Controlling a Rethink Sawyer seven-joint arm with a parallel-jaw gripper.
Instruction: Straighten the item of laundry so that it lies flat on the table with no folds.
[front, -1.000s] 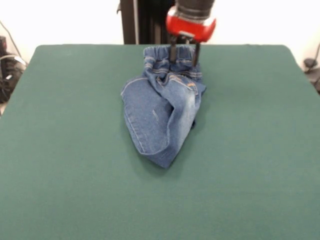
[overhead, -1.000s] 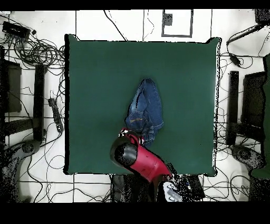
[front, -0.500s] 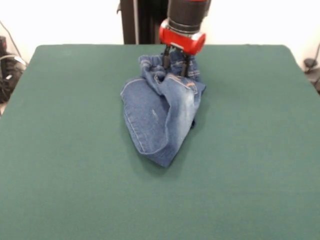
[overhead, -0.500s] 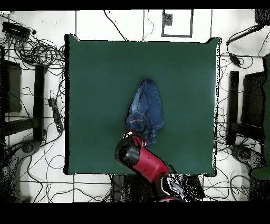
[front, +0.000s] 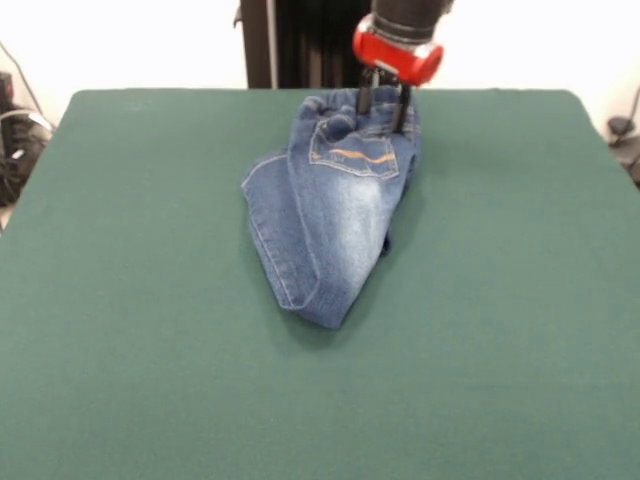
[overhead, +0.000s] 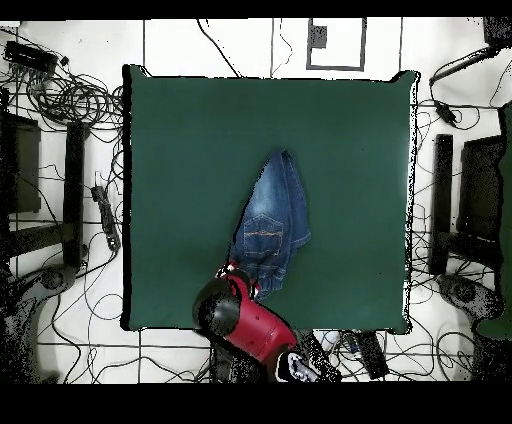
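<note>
**Green bench, one pair of jeans, claw at the waistband**

Dark green cloth covers the wide rectangular bench (front: 130, 330), and on it lies a single item of laundry: small blue denim jeans (front: 335, 215) with tan stitching and a faded whitish patch down the thigh. The jeans sit a little toward the far side in the front view, roughly midway between the left and right edges. They are not flat. The waistband end is raised off the cloth at the top of the heap, a back pocket with an orange-tan curved seam faces the front camera, and below it the legs lie doubled over one another and taper to a rounded fold at the near end. A long lengthwise crease runs down the left side.

One red and black claw (front: 384, 103) reaches down to the waistband, its two dark fingers (front: 364, 100) pinched onto the gathered denim at the upper right corner of the garment. In the overhead view the claw (overhead: 240, 281) meets the jeans (overhead: 272, 225) at the end nearest the arm's base, and the garment stretches away from it in a slanted strip.

Bare green surface surrounds the jeans on every side. The widest open stretches lie to the left, to the right and toward the front camera; the strip between the waistband and the bench edge by the arm is the narrowest. Beyond the bench edges, the overhead view shows a pale floor strewn with many black cables (overhead: 70, 95) and dark stands.
</note>
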